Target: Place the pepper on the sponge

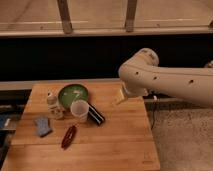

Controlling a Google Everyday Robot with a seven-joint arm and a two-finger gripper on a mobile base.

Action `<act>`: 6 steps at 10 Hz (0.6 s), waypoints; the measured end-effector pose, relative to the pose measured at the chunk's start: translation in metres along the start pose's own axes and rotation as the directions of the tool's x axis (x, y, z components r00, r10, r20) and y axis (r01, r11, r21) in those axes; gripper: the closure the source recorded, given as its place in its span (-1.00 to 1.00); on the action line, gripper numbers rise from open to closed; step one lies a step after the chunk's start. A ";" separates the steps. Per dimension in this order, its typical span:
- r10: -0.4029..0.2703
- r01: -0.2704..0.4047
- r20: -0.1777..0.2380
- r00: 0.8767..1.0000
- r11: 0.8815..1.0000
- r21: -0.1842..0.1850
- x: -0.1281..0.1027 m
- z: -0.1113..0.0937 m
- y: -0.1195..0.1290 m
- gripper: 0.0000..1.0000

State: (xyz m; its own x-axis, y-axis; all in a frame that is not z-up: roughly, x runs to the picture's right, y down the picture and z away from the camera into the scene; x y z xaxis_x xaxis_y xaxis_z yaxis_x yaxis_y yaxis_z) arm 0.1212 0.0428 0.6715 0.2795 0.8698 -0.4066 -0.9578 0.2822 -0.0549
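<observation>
The dark red pepper lies on the wooden table, towards the front left. Just to its upper left, a short gap away, sits the small blue-grey sponge. My gripper hangs at the end of the big white arm, above the table's back right part and well to the right of both the pepper and the sponge. Nothing shows in the gripper.
A green round plate sits at the back left with a translucent cup in front of it. A black bar-shaped object lies right of the cup. A small bottle stands left of the plate.
</observation>
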 end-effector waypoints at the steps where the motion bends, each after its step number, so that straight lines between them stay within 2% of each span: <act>1: 0.000 0.000 0.000 1.000 1.000 0.000 0.000 0.000 0.000 -0.60; 6: 0.008 -0.008 0.004 1.000 1.000 0.001 -0.001 -0.001 0.000 -0.60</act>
State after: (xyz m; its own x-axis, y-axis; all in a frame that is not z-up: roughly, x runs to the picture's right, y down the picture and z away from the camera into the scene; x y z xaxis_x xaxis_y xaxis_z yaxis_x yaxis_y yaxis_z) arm 0.1212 0.0411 0.6707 0.2722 0.8734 -0.4038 -0.9599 0.2758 -0.0504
